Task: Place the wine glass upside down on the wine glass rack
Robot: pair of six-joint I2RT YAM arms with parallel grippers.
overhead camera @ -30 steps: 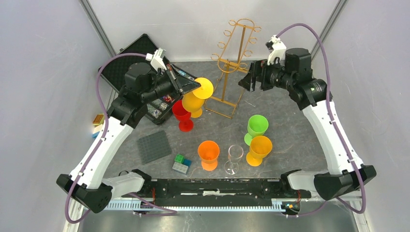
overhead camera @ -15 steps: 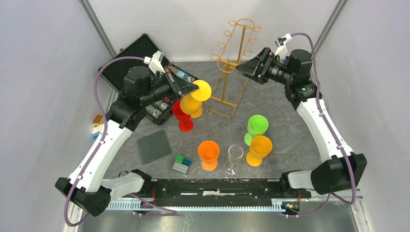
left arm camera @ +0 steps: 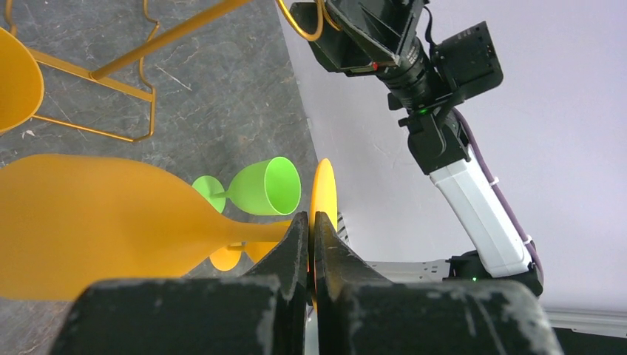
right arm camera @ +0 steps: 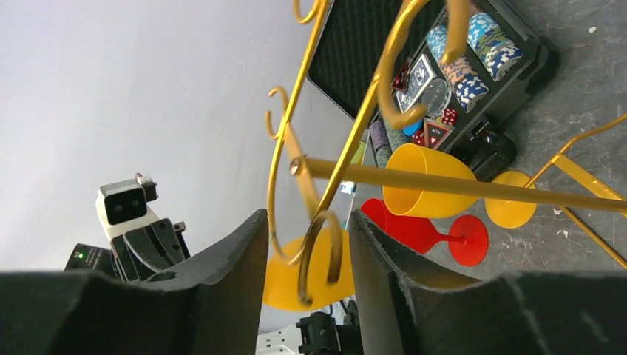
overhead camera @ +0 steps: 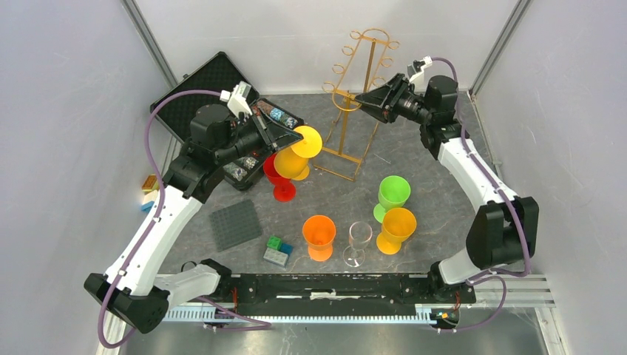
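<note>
L jaws: together, clamped on the stem (left arm camera: 259, 231) of the yellow wine glass (left arm camera: 111, 222), right behind its foot (left arm camera: 323, 200). Grip there prob. deliberate: bowl and foot both stay free, so the foot can go through a loop w/o the pads fouling the wire. Glass is held roughly upside down, bowl down, foot up. It's in the air, not on the rack yet, just left of the rack base and over a red glass (overhead camera: 279, 177).

R jaws: apart, straddling one side loop (right arm camera: 307, 255) of the rack. There's a gap on one side of the wire; can't tell if the other pad touches. Likely reason: thin wire stand is light and would tip or slide when a glass is pushed in, so R arm braces it up high.

Outward: rack stands upright at the back of the bench (overhead camera: 429, 170). Green glass (overhead camera: 392, 194), orange glass (overhead camera: 319, 235) and a clear one (overhead camera: 358, 240) stand nearer the arm bases, well apart from the rack.

Step in hand, I'd say: steady rack, then bring the bowl-down glass to it and hook it in.
</note>
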